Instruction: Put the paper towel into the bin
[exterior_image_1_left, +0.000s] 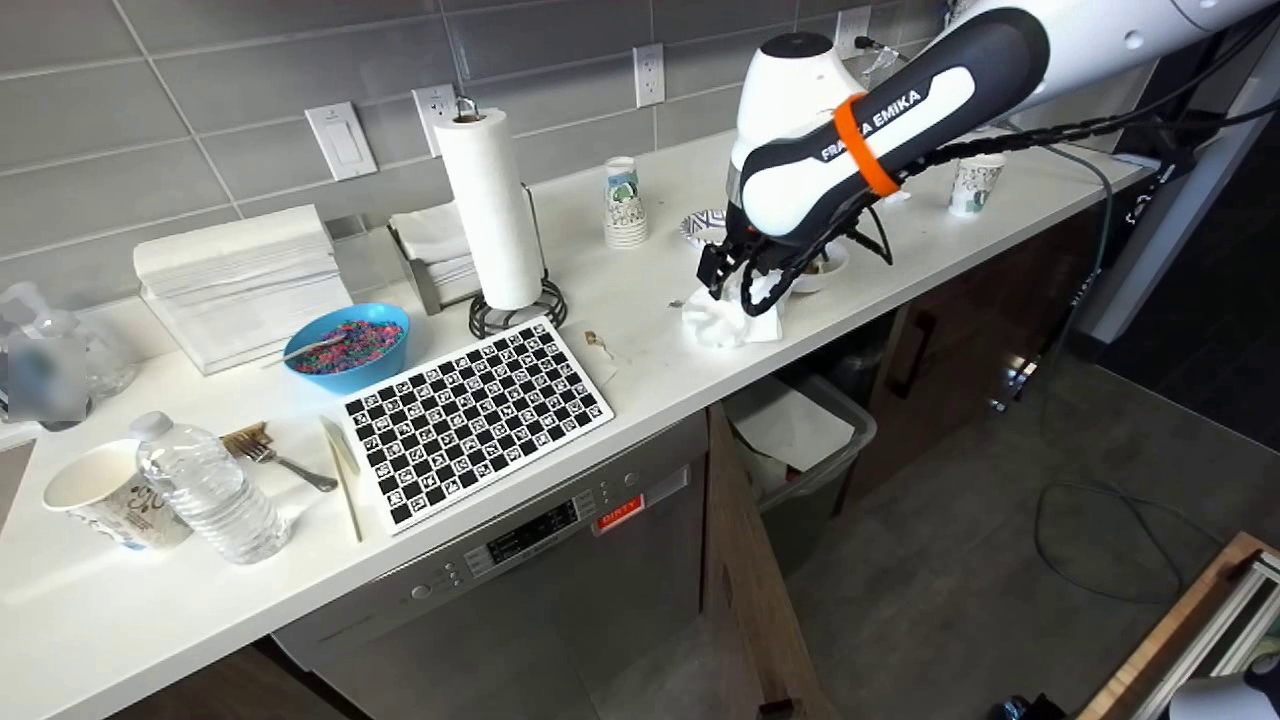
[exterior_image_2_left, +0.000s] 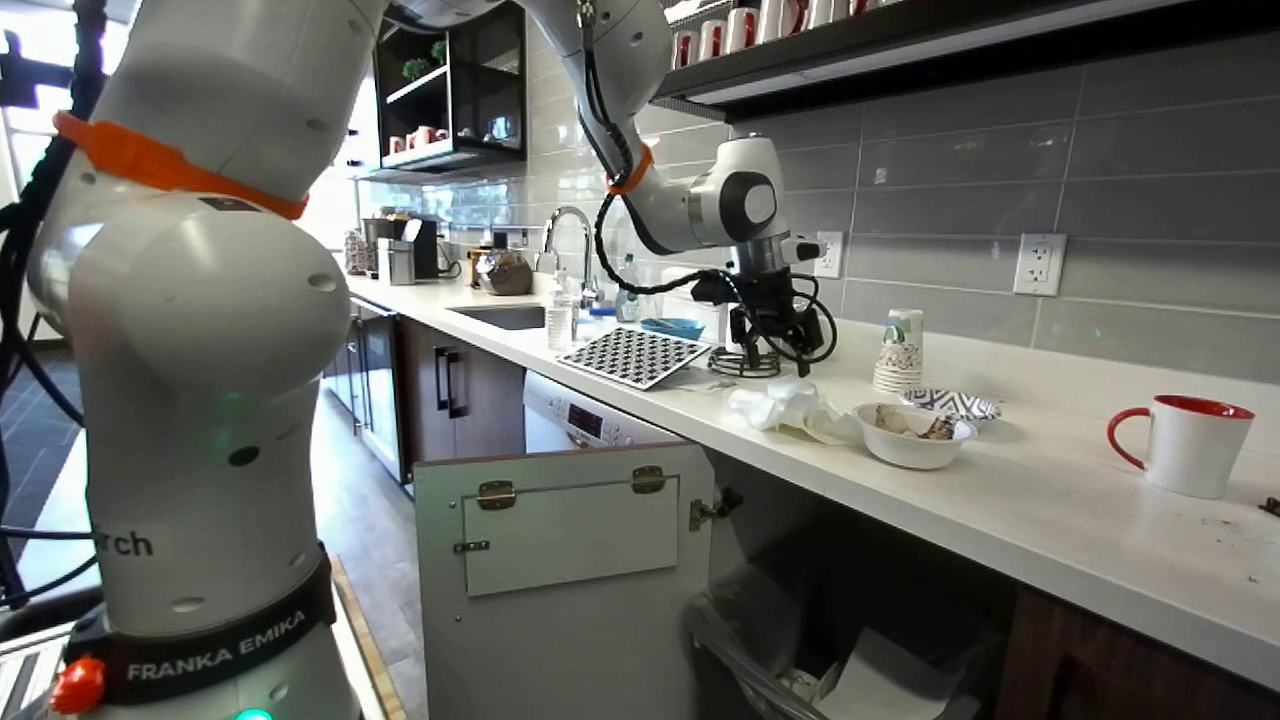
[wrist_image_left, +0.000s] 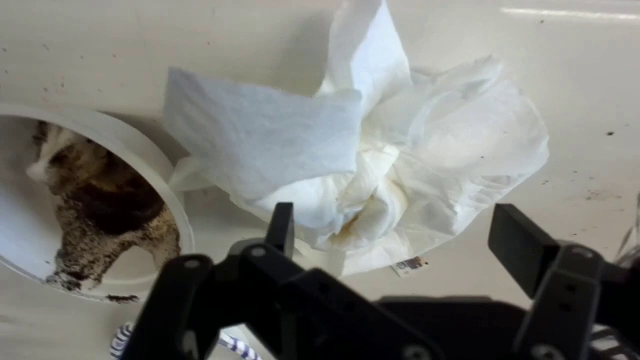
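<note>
One ribbed, clear plastic bottle (exterior_image_1_left: 215, 495) stands toward the left in an exterior view, then a smooth, round blue bowl (exterior_image_1_left: 372, 377) of pink-and-blue bits, a rectangular checkered board (exterior_image_1_left: 480, 420) and an upright, cylindrical paper-towel roll (exterior_image_1_left: 490, 210). Next, thin and softly creased, the crumpled white paper towel (exterior_image_1_left: 715, 322) lies on the pale counter (exterior_image_1_left: 645, 345) beneath the gripper (wrist_image_left: 395, 231), whose fingers (wrist_image_left: 522, 250) are spread wide. Farther right, lower down, the boxy plastic bin (exterior_image_1_left: 822, 470) holds a flat white sheet (exterior_image_1_left: 800, 428).
</note>
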